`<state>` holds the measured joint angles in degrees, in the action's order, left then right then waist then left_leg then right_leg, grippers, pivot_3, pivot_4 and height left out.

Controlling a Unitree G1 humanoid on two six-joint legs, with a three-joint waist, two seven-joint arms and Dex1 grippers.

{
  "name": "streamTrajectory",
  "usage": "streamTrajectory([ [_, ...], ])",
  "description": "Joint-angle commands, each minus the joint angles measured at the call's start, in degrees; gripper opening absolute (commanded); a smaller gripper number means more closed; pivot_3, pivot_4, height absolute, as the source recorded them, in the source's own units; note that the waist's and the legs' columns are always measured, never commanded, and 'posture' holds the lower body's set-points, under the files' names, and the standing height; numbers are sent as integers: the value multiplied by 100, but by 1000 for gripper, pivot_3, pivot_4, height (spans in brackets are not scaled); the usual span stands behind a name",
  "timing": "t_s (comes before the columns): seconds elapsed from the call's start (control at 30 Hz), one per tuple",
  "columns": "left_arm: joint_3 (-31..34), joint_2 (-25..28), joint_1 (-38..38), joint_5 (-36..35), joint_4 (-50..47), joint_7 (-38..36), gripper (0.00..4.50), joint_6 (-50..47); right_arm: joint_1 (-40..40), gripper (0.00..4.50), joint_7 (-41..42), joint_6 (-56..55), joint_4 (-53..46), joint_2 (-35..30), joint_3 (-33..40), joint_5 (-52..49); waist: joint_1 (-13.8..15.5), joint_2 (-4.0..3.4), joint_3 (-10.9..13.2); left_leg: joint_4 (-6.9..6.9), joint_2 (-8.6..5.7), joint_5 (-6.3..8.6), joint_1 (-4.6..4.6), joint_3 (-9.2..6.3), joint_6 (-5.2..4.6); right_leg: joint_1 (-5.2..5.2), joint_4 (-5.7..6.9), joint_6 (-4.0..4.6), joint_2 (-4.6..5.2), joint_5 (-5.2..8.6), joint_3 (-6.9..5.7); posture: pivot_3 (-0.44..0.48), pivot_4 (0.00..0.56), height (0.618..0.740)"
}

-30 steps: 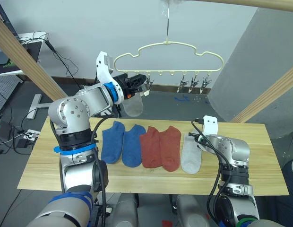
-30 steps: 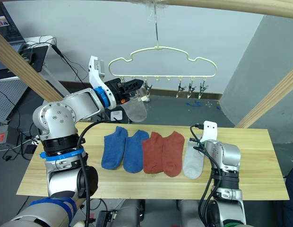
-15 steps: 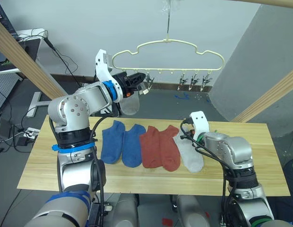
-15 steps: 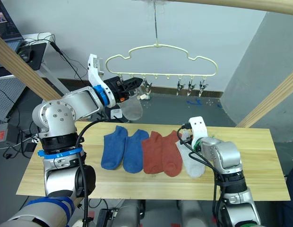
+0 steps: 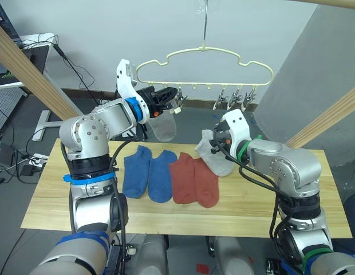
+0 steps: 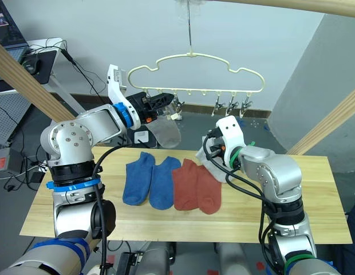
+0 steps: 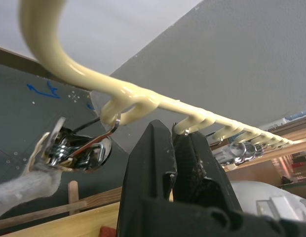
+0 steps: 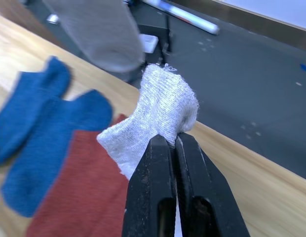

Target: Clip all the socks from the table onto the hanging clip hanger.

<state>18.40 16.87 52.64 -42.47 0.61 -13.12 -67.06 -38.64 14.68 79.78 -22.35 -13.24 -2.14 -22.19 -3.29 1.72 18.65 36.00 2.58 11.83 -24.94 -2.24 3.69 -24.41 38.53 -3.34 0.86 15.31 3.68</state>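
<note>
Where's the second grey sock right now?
The grey sock hangs pinched in the right gripper, lifted above the table, just right of the red socks and below the clip hanger.

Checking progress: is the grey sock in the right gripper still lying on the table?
No, lifted. The right gripper is shut on the grey sock, which hangs above the table.

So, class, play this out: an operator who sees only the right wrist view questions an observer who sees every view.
Operator: I've pinched a grey sock. Where's the hanger?
Observer: The clip hanger hangs beyond the table, higher than your right gripper.
Operator: And that other grey sock overhead?
Observer: The other grey sock hangs from the hanger's leftmost clip.
Operator: The left arm?
Observer: The left gripper is shut, right beside that clip.
</note>
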Motion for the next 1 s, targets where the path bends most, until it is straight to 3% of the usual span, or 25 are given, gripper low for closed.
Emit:
streamTrajectory([
  [0.03, 48, 55, 164, -100, -59, -57, 0, 49, -250, 15, 52, 31, -378, 217, 112, -233, -8, 0, 0, 0, 0, 0, 0, 0, 0, -1, 1, 1, 0, -1, 1, -54, 319, 740],
  [0.5, 119, 59, 226, -160, 48, -26, 0, -29, -745, 15, -166, -70, -103, 1053, 154, -260, -3, 0, 0, 0, 0, -1, -1, -2, 1, -2, 3, 14, 2, -8, -5, -45, 314, 740],
  [1.0, 146, 42, 242, -146, 36, -3, 0, -87, -897, 15, -217, -562, 564, 1286, -135, -157, 0, 0, 0, 0, 0, -1, -1, -2, 2, -4, 6, 15, 3, -9, -5, -29, 318, 740],
])
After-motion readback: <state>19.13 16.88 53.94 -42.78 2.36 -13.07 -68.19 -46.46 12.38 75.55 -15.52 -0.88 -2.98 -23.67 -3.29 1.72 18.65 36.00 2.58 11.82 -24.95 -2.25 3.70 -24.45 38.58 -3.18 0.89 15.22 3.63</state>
